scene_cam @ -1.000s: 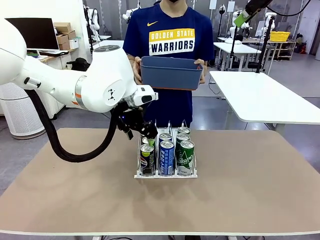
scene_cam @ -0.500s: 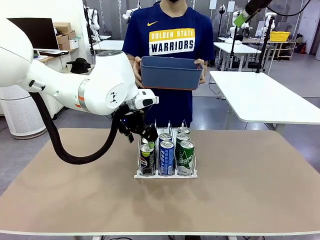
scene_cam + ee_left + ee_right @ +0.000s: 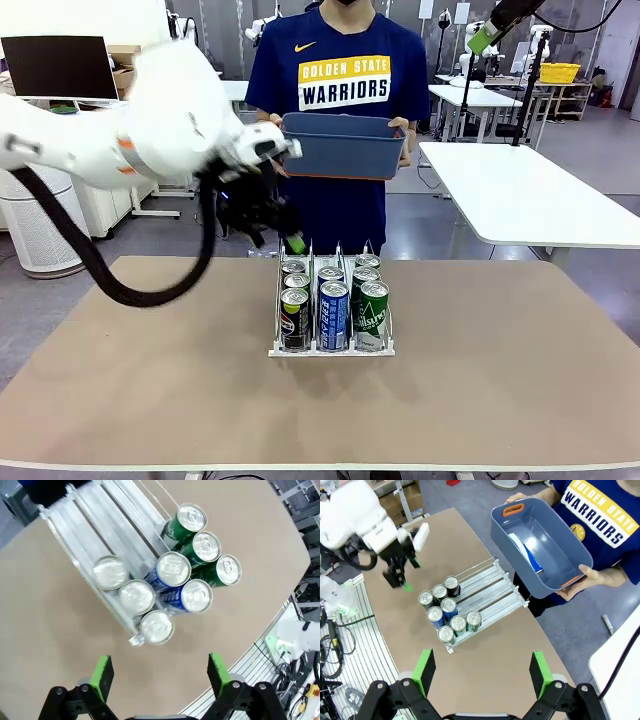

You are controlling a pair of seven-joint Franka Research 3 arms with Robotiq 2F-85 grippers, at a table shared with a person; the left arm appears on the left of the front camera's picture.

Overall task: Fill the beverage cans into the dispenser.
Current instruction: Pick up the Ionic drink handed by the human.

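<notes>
**A:** Where does the dispenser [image 3: 330,352] sit, and how full is it?

**B:** Around the middle of the worktop [image 3: 500,390], a little nearer its far edge. The low lip faces the robot's side. There are three black cans [image 3: 294,328] in the left lane, two blue cans [image 3: 333,312] in the middle and three green cans [image 3: 372,312] on the right. They stand upright and packed against the lip, I'd say because the sloped lanes let them slide forward.

**A:** And the left gripper [image 3: 161,676]?

**B:** It hangs in the air off the dispenser's near left corner with its fingers spread and nothing between them. Its wrist camera looks down on the silver tops. The rear part of every lane is bare.

**A:** The right gripper [image 3: 482,675]?

**B:** It is high over the worktop, also spread wide and empty, and well clear of the rack.

**A:** Why is the person holding that bin?

**B:** They hold the dark blue plastic bin [image 3: 340,150] by its ends beyond the far edge, one hand [image 3: 594,577] under a corner. It is tipped towards the robot, probably so a gripper can reach in. One blue can [image 3: 526,554] lies on its side in the bottom.

**A:** So what's left to do?

**B:** By my reckoning that can belongs in the middle lane, which is one short. It is lying down, so it needs a grasp across its body before it can be stood in the lane.
</notes>
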